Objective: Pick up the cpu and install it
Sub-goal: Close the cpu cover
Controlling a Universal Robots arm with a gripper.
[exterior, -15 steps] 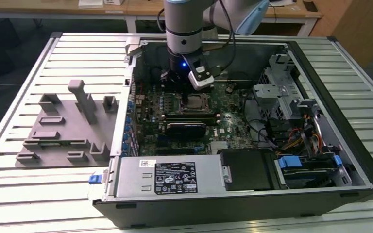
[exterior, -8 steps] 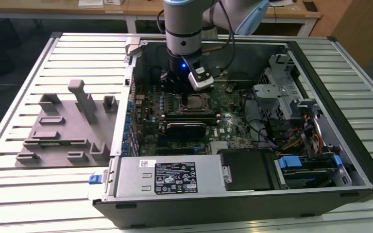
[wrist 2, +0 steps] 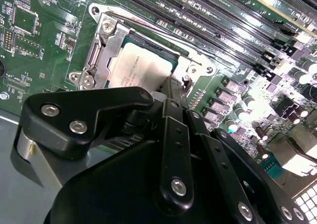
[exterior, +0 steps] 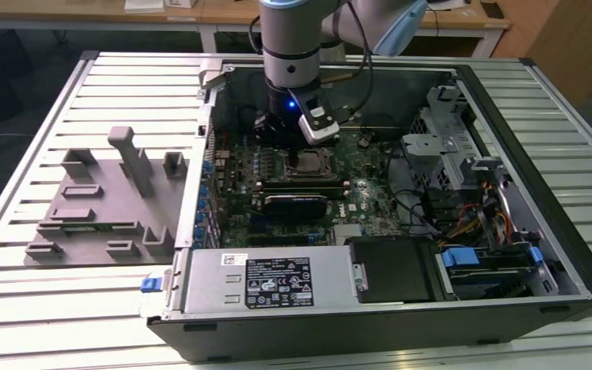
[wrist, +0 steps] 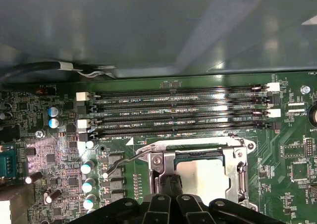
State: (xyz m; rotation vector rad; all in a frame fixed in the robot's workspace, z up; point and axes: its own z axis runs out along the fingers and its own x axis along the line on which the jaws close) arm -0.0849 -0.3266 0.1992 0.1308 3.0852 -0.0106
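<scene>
The cpu (wrist 2: 136, 65) lies flat in the socket on the green motherboard (wrist 2: 44, 45), its silver top showing through the metal bracket (wrist 2: 99, 48). In the first wrist view the cpu (wrist: 203, 177) sits inside the same bracket (wrist: 237, 172), below the memory slots. My gripper (wrist 2: 171, 87) is shut, with its tips right at the chip's near edge; whether they touch it is unclear. In the exterior view the gripper (exterior: 298, 148) hangs inside the open computer case, just above the socket and the cpu (exterior: 307, 163).
The socket lever (wrist: 126, 162) sticks out beside the bracket. Memory slots (wrist: 178, 115) run along one side and capacitors (wrist: 88, 184) stand nearby. Case walls (exterior: 502, 116), a drive cage (exterior: 435, 146), the power supply (exterior: 265, 281) and cables (exterior: 461, 223) surround the board. A grey fixture (exterior: 105, 200) lies outside on the slatted table.
</scene>
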